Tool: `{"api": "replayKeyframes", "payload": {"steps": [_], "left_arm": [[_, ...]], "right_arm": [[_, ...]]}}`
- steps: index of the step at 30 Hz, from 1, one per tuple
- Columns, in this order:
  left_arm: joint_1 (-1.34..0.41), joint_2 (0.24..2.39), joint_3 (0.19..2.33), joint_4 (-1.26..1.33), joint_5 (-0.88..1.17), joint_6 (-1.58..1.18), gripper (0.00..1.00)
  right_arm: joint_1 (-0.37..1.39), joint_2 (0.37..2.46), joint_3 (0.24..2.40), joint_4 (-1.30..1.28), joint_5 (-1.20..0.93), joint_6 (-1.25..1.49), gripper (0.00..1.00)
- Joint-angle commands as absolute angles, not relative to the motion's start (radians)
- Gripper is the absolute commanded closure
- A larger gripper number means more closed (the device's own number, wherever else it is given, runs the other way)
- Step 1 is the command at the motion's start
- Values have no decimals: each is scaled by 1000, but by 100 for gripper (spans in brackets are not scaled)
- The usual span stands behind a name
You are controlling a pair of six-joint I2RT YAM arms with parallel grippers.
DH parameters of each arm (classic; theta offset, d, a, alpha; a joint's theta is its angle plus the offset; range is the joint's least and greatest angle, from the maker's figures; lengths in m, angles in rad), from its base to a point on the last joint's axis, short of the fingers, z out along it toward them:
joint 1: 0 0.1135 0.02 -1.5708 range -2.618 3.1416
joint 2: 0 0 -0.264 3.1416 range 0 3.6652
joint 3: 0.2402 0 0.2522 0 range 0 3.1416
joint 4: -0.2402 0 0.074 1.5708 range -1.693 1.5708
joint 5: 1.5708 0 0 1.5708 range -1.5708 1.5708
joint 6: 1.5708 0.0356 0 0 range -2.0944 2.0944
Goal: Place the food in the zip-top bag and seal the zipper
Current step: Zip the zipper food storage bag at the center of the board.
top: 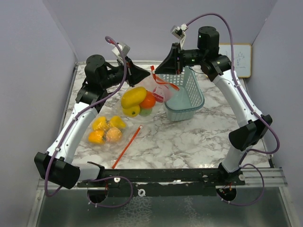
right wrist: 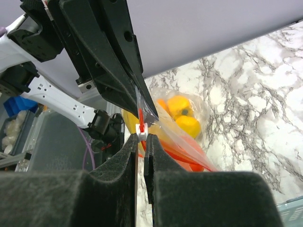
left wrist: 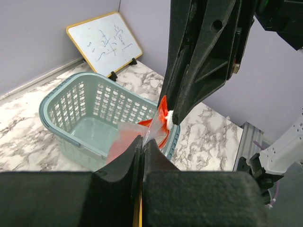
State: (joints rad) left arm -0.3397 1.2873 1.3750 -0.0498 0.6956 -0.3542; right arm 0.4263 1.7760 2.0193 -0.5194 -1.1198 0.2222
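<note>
A clear zip-top bag (top: 160, 92) with a red zipper hangs between my two grippers above the table's middle back. It holds food: a yellow mango (top: 133, 97), an orange fruit (top: 148, 100) and a green piece (top: 145, 112). My left gripper (top: 148, 77) is shut on the bag's top edge (left wrist: 150, 133). My right gripper (top: 159, 72) is shut on the white zipper slider (right wrist: 141, 128), right against the left fingers. In the right wrist view, yellow food (right wrist: 182, 113) shows through the plastic. A second clear bag (top: 106, 130) of yellow and orange food lies front left.
A pale blue lattice basket (top: 194, 94) stands right of the held bag, close under my right arm; it also shows in the left wrist view (left wrist: 71, 127). A small whiteboard (top: 240, 59) leans at the back right. A red strip (top: 127, 146) lies by the second bag.
</note>
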Motion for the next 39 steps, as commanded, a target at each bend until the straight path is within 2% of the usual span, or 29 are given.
{"api": "replayKeyframes", "payload": {"steps": [1, 3, 5, 15, 33, 37, 39], "left_arm": [[-289, 1223, 1364, 89, 688, -417, 100], [-290, 1222, 1358, 103, 690, -436, 100], [-290, 1225, 1359, 115, 686, -453, 100], [-289, 1251, 1325, 174, 701, -507, 100], [-290, 1268, 1321, 185, 713, -515, 100], [-290, 1273, 1319, 188, 712, -513, 100], [-289, 1273, 1319, 187, 710, -512, 100]], "right_arm": [[405, 1783, 2011, -536, -1114, 205, 88], [404, 1779, 2010, -487, -1130, 231, 72], [405, 1770, 2001, -408, -1153, 281, 63], [406, 1785, 2031, -293, -1084, 352, 45], [453, 1873, 2087, -58, -1119, 524, 46], [455, 1891, 2102, -14, -1145, 571, 53], [456, 1891, 2096, -15, -1148, 572, 64]]}}
